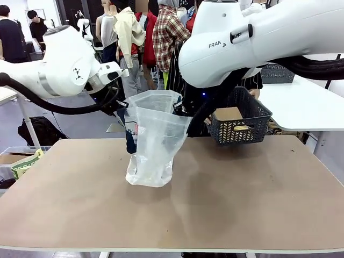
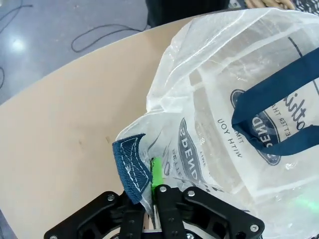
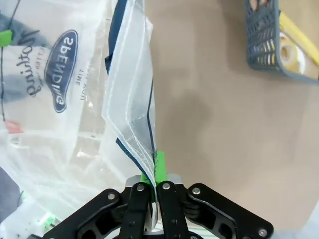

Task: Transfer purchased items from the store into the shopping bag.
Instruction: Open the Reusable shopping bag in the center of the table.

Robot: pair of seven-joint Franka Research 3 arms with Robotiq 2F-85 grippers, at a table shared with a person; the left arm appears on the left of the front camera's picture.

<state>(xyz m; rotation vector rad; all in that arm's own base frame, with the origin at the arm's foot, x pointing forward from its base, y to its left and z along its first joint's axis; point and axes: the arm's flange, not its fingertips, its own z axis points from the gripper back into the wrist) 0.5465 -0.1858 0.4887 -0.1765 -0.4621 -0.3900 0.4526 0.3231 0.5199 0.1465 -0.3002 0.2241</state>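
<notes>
Bright, even indoor light from above. On the table (image 1: 269, 215) weak, soft shadows lie at five o'clock from the shopping bag (image 1: 153, 145). The wrist views are sharp but bent at the edges.

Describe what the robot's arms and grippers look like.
The left arm and right arm are glossy white, rounded shells with thick black cables; the right one carries dark "FRAN" lettering. The left gripper and right gripper are black linkages with silver screws and bright green pads.
</notes>
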